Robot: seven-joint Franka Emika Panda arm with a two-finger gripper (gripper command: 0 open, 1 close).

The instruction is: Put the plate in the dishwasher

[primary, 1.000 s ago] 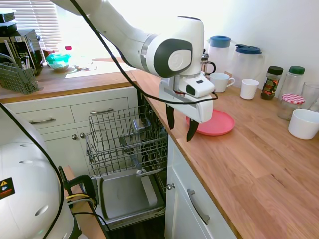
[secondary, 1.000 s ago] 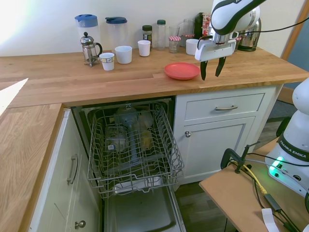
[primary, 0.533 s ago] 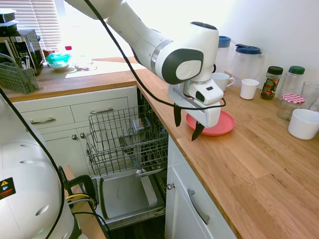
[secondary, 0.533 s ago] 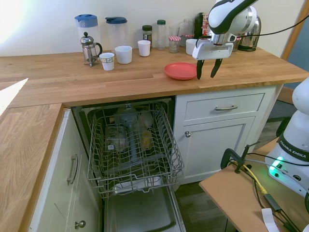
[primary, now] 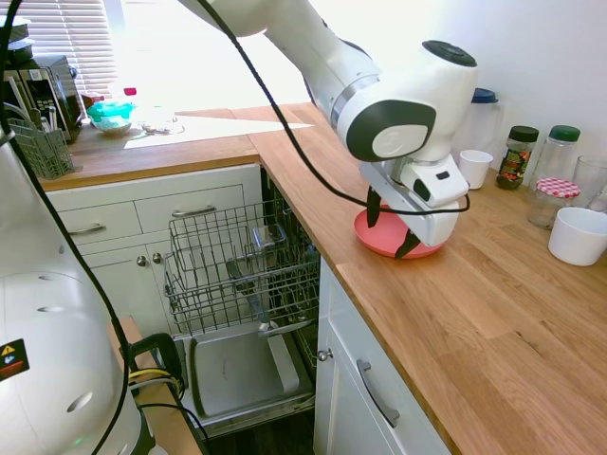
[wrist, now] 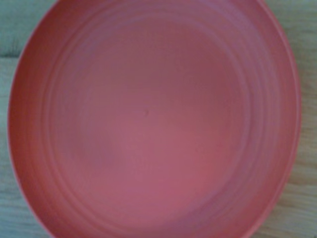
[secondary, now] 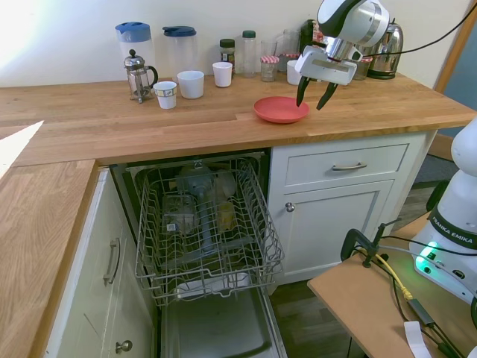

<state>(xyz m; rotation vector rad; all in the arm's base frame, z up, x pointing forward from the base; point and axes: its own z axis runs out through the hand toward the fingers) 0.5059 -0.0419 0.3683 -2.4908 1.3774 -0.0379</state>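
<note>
Moved over the plate point(primary: 381, 237), hand point(secondary: 311, 93) spread above its rim.

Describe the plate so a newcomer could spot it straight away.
On the wooden countertop, just right of the open dishwasher, the plate lies flat near the front edge under the open gripper. It is the only coral-red thing; the neighbours behind are white cups and jars.

Legible text: one item. White rounded robot base housing point(secondary: 456, 224), right edge of the second exterior view: "FRANKA EMIKA" in white capitals on a dark band, running across it. Yellow triangular warning sign on a black label point(primary: 9, 357), white housing, first exterior view. Labels on countertop jars: too small to read.
</note>
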